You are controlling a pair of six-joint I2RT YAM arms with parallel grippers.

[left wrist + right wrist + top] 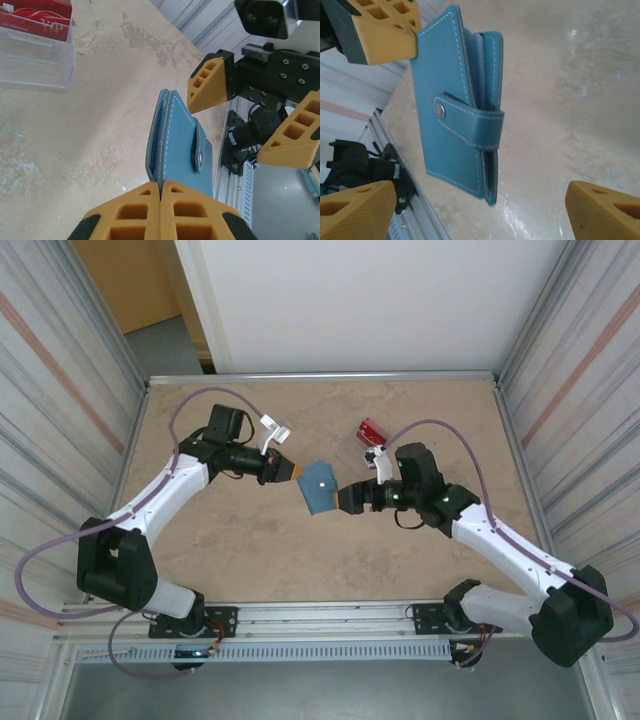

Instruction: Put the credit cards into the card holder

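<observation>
Teal card holder (322, 488) (snapped), maybe airborne | left claw (297, 471) clamps | right claw (347, 498) wide

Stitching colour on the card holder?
White, along the card holder edges; clearest in right wrist view.

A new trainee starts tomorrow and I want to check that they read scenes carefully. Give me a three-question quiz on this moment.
1. True or false: the card holder has its tab snapped shut.
2. Which jaws grip it? A the left arm's jaws; B the right arm's jaws; C neither.
3. Fill in: the red credit cards sit in a clear plastic ____.

Key: 1 true. 2 A. 3 case.
</observation>
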